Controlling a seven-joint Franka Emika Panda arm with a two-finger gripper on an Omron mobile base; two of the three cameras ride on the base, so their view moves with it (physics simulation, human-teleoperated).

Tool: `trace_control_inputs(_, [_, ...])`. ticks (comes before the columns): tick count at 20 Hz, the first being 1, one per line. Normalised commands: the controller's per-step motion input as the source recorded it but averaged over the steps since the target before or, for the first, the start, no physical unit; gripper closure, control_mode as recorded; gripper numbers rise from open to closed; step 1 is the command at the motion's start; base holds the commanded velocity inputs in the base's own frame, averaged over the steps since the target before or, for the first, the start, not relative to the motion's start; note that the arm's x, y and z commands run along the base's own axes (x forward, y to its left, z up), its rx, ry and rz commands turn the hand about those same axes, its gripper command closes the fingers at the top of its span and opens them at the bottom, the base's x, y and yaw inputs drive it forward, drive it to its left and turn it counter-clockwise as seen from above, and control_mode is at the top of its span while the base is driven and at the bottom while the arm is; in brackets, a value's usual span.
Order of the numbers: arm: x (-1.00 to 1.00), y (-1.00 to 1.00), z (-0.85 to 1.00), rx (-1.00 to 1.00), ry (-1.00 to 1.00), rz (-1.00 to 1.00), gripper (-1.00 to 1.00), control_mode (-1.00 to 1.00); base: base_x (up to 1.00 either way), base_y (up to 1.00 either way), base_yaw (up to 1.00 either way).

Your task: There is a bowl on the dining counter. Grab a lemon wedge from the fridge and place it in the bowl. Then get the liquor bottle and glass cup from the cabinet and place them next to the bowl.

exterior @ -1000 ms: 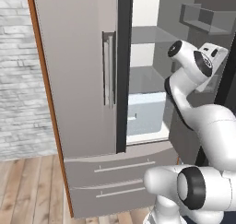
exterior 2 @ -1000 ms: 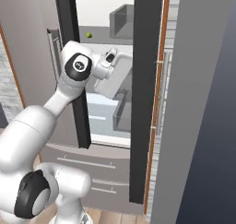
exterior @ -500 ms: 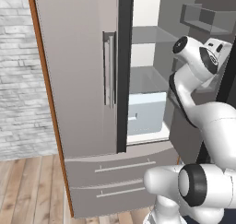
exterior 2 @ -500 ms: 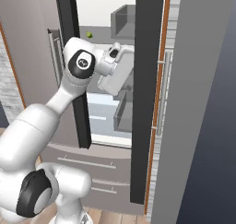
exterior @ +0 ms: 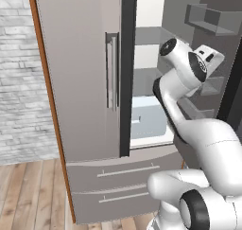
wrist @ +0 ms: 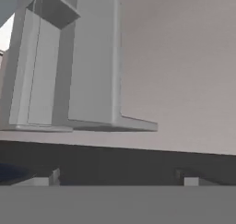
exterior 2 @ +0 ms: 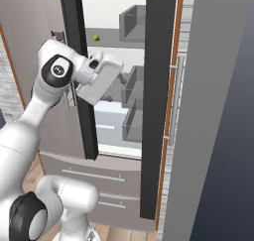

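Two base views show a grey fridge with one upper door swung open, its dark door edge framing the lit interior. Inside, a small green lemon wedge rests on an upper shelf, above and just beyond the arm's white hand. Grey door bins line the open door; a pale crisper drawer sits low in the compartment. The end effector reaches into the opening at mid height; in the hand view its two dark fingertips stand far apart at the bottom edge, with nothing between them, facing a door bin and flat grey wall. Two freezer drawers lie below
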Motion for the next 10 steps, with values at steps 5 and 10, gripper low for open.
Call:
trace_control_inputs(5, [-0.33, 1.00, -0.14, 0.18, -0.22, 0.00, -1.00, -1.00, 0.00, 0.00, 0.00])
trace_control_inputs(10, [-0.32, 1.00, -0.03, 0.17, -0.23, 0.00, -1.00, -1.00, 0.00, 0.00, 0.00])
